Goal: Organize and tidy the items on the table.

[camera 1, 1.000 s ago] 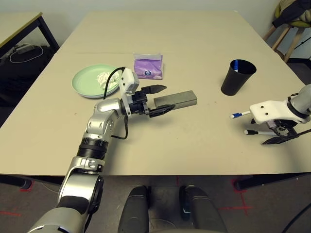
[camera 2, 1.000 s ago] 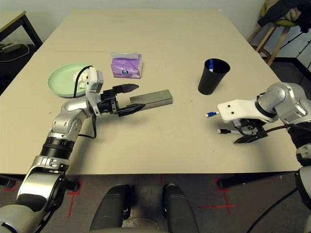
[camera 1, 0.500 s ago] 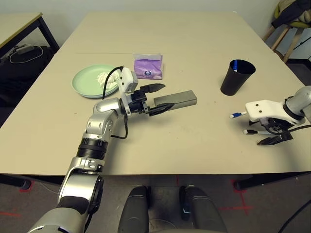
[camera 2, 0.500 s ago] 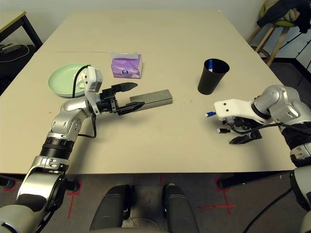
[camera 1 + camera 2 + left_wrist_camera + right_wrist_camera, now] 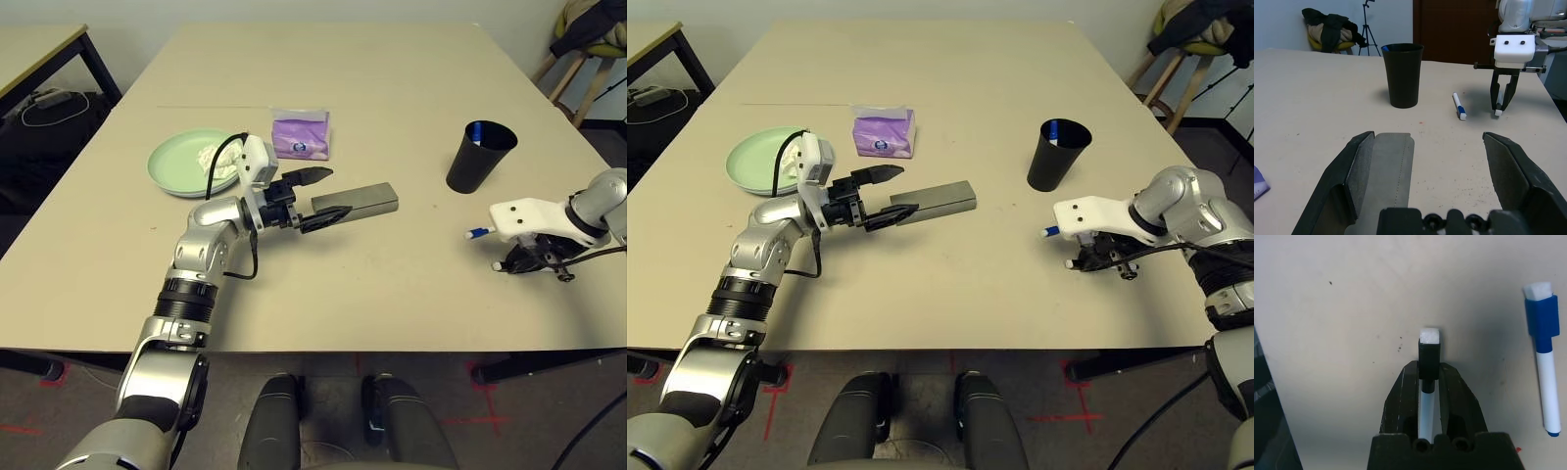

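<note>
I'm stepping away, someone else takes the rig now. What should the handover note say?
Right hand: shut on the black-capped pen, at the table.
Left hand: open, level, above the near end of the grey glasses case, not gripping.
Blue-capped pen lies beside the right hand. Black cup upright, something blue inside. Tissue on green plate; purple packet behind the case.
Left: both pens into cup, probably; place the case.

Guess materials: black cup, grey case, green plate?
Black cup: likely plastic, matte, thin even wall. Grey case: looks fabric or leatherette covered, with a stitched seam along it. Green plate: smooth, faint sheen; plastic or glazed ceramic, can't tell.
</note>
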